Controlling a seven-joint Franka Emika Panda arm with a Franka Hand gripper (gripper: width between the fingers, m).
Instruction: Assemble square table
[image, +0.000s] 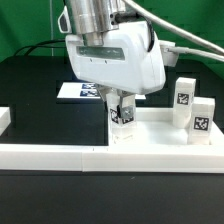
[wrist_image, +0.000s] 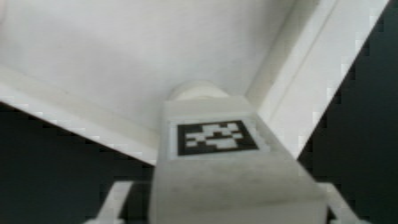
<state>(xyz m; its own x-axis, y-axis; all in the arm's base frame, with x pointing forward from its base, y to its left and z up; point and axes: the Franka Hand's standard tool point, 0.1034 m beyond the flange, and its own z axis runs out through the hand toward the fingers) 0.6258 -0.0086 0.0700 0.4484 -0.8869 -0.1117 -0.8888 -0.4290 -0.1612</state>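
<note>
Between the end effector (image: 121, 112) fingers: one leg block (wrist_image: 217, 150) (tagged).

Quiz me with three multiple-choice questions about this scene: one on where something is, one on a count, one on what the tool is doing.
1. Where is the held leg? A on the marker board; B over the tabletop; C outside the border wall.
2. How many free legs stand at the exterior view's right? A one; B two; C four.
3. The tool is: A open and empty; B shut on the marker board; C shut on the held leg.

Answers: 1 B, the wrist view shows white tabletop and rim behind it. 2 B, two tagged blocks stand there. 3 C, its fingers flank the tagged block.
</note>
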